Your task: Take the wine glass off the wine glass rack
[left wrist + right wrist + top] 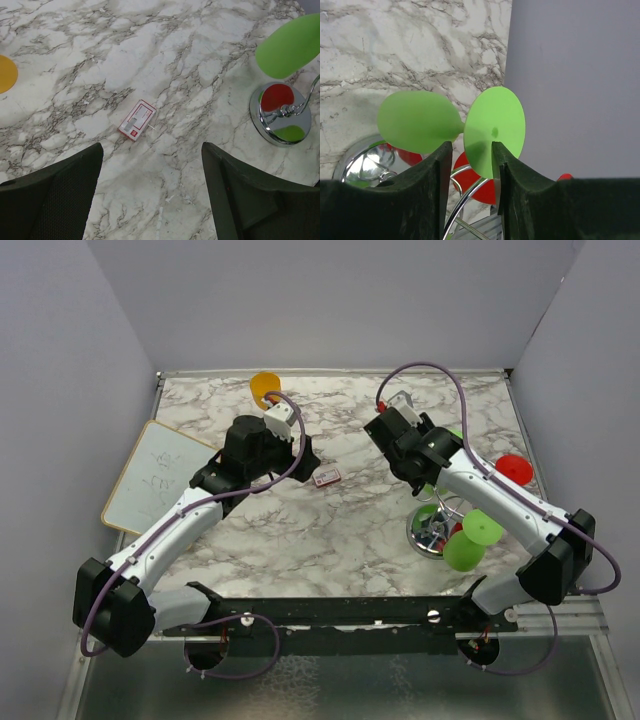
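The wine glass [420, 122] is green, the rack [296, 120] chrome, the table [200, 50] white marble veined grey.

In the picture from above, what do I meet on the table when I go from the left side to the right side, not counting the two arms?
whiteboard → orange glass → small red and white card → round base of the rack → red glass

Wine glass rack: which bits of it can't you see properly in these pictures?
Top view: the right arm covers much of the wine glass rack; only its base and a little wire show.
Left wrist view: the right edge cuts off its arms above the base.
Right wrist view: the jaws and a green wine glass block most of its wires.
How many rings it has: cannot tell.
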Robot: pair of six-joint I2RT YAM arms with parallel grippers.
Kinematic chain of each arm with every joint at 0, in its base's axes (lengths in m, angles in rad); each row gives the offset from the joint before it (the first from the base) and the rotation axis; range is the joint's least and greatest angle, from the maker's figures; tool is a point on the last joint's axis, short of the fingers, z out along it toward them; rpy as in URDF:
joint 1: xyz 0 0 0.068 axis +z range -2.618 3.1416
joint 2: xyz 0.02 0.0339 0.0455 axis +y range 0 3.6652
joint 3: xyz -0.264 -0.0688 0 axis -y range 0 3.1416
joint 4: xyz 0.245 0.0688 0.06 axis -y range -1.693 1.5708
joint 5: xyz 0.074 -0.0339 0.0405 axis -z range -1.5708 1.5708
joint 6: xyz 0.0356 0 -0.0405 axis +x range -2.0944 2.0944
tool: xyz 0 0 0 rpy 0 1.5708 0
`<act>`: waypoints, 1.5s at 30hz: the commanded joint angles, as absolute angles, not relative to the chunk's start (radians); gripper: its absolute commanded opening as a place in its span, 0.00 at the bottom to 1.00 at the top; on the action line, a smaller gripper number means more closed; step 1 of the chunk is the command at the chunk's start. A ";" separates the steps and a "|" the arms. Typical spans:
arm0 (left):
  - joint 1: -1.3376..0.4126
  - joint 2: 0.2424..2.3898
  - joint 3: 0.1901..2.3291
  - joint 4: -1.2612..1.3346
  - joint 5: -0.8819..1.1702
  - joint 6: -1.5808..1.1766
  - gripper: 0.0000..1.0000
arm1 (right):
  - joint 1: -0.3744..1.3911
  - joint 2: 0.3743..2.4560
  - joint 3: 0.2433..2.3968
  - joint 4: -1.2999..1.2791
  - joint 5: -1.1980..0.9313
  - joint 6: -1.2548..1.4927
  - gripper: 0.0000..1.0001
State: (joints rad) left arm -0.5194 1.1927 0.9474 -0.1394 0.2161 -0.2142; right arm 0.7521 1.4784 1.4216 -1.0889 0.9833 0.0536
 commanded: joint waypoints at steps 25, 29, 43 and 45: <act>-0.545 1.168 0.942 -0.136 0.180 -0.189 0.82 | 0.758 1.527 1.447 -1.025 1.104 0.006 0.17; -0.547 1.169 0.942 -0.137 0.175 -0.184 0.82 | 0.758 1.525 1.451 -1.024 1.102 0.003 0.13; -0.549 1.173 0.943 -0.141 0.171 -0.183 0.82 | 0.758 1.520 1.485 -1.026 1.120 -0.044 0.01; -0.548 1.175 0.943 -0.140 0.172 -0.183 0.82 | 0.758 1.516 1.478 -1.009 1.128 -0.061 0.01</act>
